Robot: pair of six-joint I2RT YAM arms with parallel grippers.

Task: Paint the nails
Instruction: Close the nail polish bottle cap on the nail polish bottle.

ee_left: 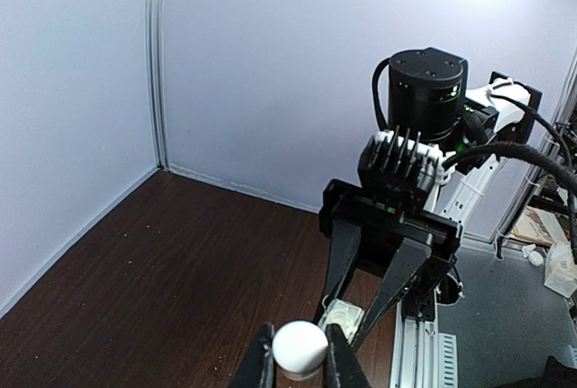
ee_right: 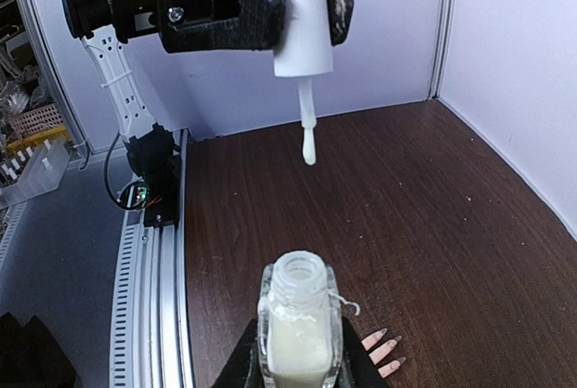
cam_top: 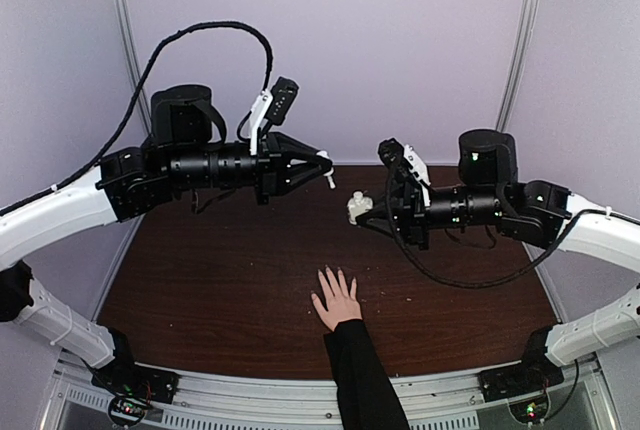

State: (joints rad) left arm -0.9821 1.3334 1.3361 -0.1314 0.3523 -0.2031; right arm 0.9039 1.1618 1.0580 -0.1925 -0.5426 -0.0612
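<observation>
Left fingers (ee_right: 230, 0) clamped on brush cap (ee_right: 302, 18), right fingers (ee_right: 236, 363) on open polish bottle (ee_right: 296, 338); I judge its wet brush (ee_right: 308, 140) may drip short of nails (ee_right: 395, 341).

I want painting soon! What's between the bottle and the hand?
Top view: only bare dark wooden table between the clear glass polish bottle and the light-skinned spread hand.

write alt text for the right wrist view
The right tool grips an open clear bottle of pale polish, bottom centre. Above it the left tool holds the white cap, brush pointing down. Three human fingertips lie on the dark table below.
</observation>
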